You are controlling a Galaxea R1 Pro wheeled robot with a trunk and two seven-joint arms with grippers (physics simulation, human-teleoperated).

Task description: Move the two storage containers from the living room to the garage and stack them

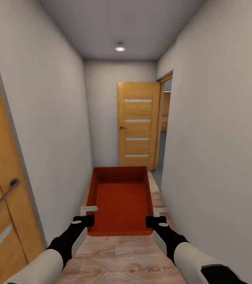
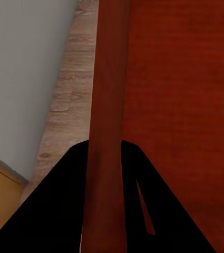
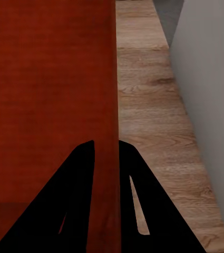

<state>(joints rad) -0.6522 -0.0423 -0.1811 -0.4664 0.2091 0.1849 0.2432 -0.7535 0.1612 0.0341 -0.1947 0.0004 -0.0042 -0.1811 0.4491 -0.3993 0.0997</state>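
Both arms reach forward, level and parallel, white forearms ending in black wrists. The left tool (image 1: 87, 220) and right tool (image 1: 153, 221) are each clamped on a side wall of the storage container (image 1: 120, 197)

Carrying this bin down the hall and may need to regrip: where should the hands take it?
Grip the two long side walls near the bin's close end, as now: left hand and right hand each straddle a thin upright wall from above. No lid or handles show, so the open rims are the only purchase.

head view down hallway; wrists close, sharing storage container (image 1: 120, 201)
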